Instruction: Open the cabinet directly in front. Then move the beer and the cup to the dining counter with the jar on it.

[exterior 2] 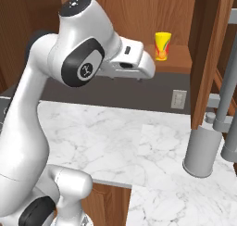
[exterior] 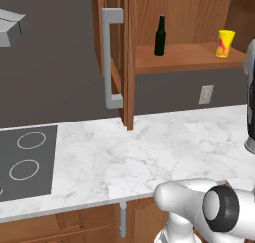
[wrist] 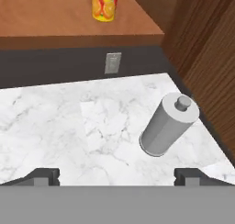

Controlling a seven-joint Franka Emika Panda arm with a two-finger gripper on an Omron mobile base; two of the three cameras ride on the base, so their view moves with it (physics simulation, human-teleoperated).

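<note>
The cabinet [exterior: 130, 58] is open; the beer [exterior: 160, 36] and the cup [exterior: 224, 43] stand upright on its shelf [exterior: 184, 58], well apart, long axes vertical. The hand [wrist: 117, 175] hovers spread and empty above the marble surface [exterior: 149, 147]. It should approach one item level, from the front, and close around its body.

Cabinet [exterior: 130, 58] doors open, dark slim beer [exterior: 160, 36] upright on its shelf, yellow red-marked cup [exterior: 225, 43] upright, well apart to its right
</note>
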